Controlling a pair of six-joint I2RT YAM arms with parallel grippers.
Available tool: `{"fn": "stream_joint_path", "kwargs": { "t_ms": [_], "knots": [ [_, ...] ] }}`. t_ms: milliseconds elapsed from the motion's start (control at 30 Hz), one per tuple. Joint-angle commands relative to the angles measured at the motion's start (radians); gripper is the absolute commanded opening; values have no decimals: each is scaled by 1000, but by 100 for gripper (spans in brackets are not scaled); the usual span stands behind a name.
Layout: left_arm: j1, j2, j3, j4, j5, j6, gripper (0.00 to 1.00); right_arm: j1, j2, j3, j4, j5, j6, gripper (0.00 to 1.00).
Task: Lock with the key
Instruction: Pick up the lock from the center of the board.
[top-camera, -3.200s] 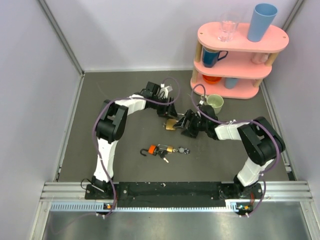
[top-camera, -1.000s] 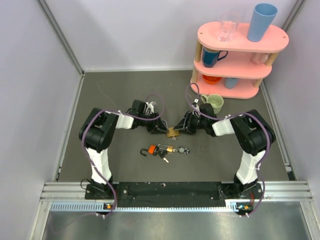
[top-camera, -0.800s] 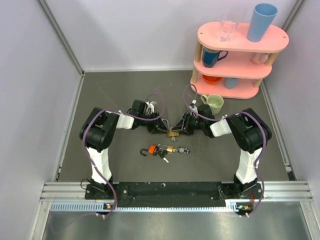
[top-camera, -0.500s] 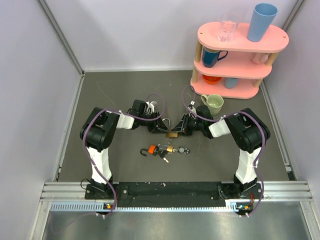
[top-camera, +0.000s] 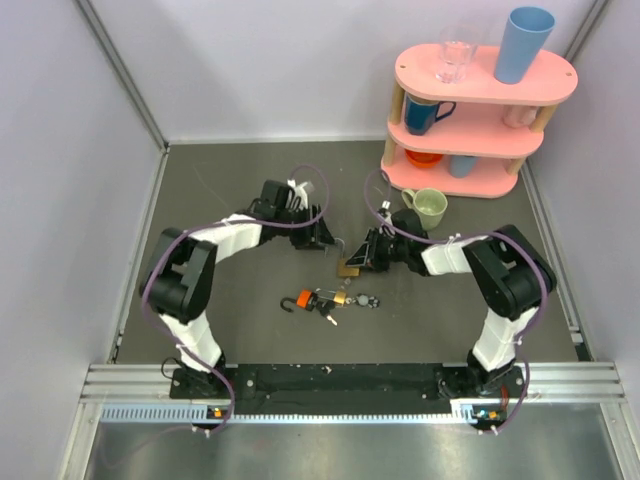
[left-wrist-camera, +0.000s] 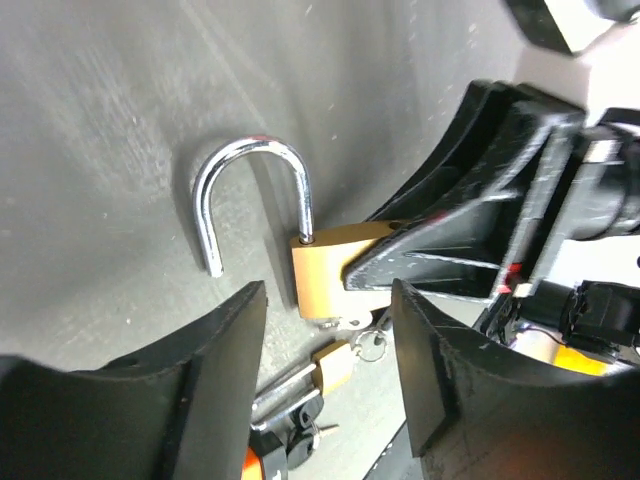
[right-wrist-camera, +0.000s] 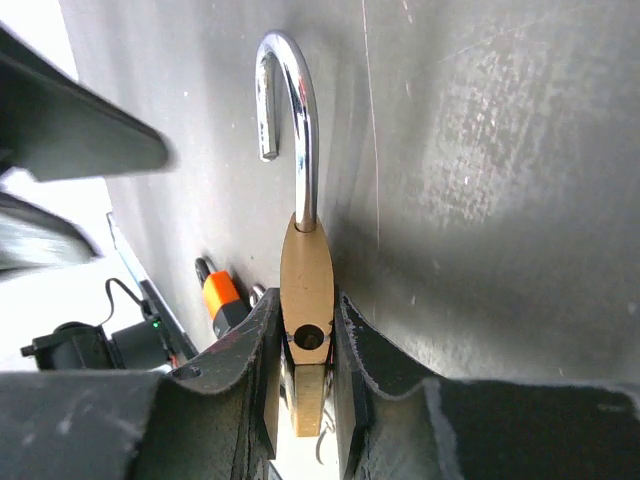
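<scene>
Top view: left pincer and right pincer face each other near the middle of the worktop. Right pincer is clenched on the large brass padlock; left pincer is just beside it, apart. Toward the near edge lies the orange-and-black padlock with a tiny brass padlock and a small bunch just beside it. The key sits in the bottom of the large brass padlock; probably the silver sliver there, too small to single out cleanly. Pink shelf stands in the far right corner, green mug in front of it.

Left wrist view: left pincer is released, fingers wide apart with nothing between them. Beyond them is the large brass padlock, its shackle swung out with its free end off the body, right pincer gripping the body from the right.

Right wrist view: both fingers press the flat sides of the brass body, shackle pointing away, open. Orange-and-black padlock shows low left.
</scene>
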Motion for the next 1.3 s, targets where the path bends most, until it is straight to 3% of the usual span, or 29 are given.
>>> {"fn": "stream_joint_path", "kwargs": {
  "t_ms": [0, 133, 333, 533, 767, 1267],
  "knots": [
    [26, -195, 93, -148, -113, 107, 61, 11, -171, 90, -79, 57, -57, 0],
    [41, -312, 148, -220, -159, 128, 73, 8, -295, 130, -147, 123, -65, 0],
    [47, -471, 171, -244, -164, 102, 81, 10, -481, 137, -164, 235, -47, 0],
    [43, -550, 106, -52, -12, -52, 84, 10, -699, 3, 14, 332, 76, 0],
    [-11, -498, 104, 130, 181, -148, 86, 11, -886, -160, 272, 373, 167, 0],
    [-187, -337, 173, 216, 244, -163, 81, 11, -986, -191, 303, 344, 168, 0]
  ]
}}
